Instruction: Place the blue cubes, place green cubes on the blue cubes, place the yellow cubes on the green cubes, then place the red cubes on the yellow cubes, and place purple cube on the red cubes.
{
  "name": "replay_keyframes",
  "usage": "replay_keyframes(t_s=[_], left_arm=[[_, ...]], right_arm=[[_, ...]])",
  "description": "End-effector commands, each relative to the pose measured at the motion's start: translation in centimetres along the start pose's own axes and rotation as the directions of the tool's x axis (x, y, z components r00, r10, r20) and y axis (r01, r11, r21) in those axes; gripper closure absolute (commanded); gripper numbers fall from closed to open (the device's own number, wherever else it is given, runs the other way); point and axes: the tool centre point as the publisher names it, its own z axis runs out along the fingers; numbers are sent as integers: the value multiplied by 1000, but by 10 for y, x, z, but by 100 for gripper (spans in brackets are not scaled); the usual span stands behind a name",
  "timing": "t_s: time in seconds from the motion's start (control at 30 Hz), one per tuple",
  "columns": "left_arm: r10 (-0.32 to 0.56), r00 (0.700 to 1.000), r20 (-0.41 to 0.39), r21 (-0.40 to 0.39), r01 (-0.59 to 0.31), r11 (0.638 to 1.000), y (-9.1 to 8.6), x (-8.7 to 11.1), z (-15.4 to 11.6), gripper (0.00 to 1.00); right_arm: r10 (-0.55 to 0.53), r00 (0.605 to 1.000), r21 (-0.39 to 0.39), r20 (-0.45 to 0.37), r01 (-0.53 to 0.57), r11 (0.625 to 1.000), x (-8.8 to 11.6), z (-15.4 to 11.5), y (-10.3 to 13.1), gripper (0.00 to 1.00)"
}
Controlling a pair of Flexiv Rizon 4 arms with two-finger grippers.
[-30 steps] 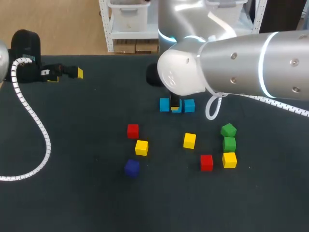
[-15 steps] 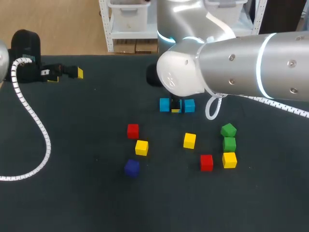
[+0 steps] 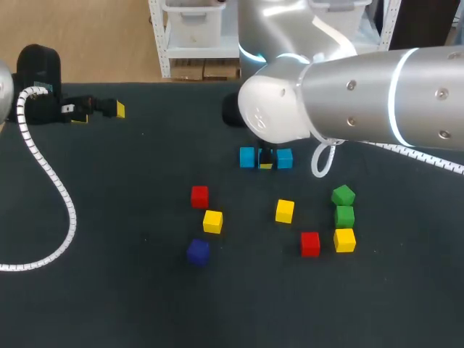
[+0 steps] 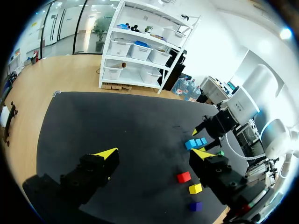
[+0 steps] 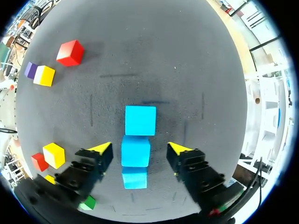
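Three blue cubes (image 5: 136,150) lie in a row at the table's middle, also in the head view (image 3: 247,156). My right gripper (image 5: 140,149) hangs over the middle one, open, its yellow tips clear of the cube's sides. In the head view the right gripper (image 3: 265,159) hides that middle cube. Two green cubes (image 3: 344,206) sit to the right with a yellow cube (image 3: 345,240) below them. Other yellow cubes (image 3: 285,211) (image 3: 212,221), red cubes (image 3: 199,196) (image 3: 310,243) and the purple cube (image 3: 198,251) lie scattered in front. My left gripper (image 3: 101,109) stands open at the far left, holding nothing.
My right arm (image 3: 348,94) reaches in over the table's right half above the cubes. A white coiled cable (image 3: 51,174) trails across the left side of the dark table (image 3: 123,290).
My right gripper has spread its fingers and let go of the middle blue cube, lifting slightly. The left arm and the other cubes have not moved.
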Motion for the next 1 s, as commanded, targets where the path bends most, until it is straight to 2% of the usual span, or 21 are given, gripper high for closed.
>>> replay_keyframes(t_s=[0.03,0.1,0.47,0.57,0.83,1.0], left_arm=[[2,1000,6,11,-2,1000,2,1,0,0],[2,1000,6,11,-2,1000,2,1,0,0],[2,1000,6,11,-2,1000,2,1,0,0],[2,1000,6,11,-2,1000,2,1,0,0],[2,1000,6,11,-2,1000,2,1,0,0],[2,1000,6,11,-2,1000,2,1,0,0]], right_arm=[[4,1000,7,4,-4,1000,2,1,0,58],[3,1000,9,4,-3,1000,2,1,0,62],[6,1000,9,5,-6,1000,4,0,-3,65],[3,1000,6,4,-3,1000,4,1,-2,61],[-1,1000,1,7,1,1000,4,0,0,74],[-1,1000,-3,4,1,1000,5,2,2,67]])
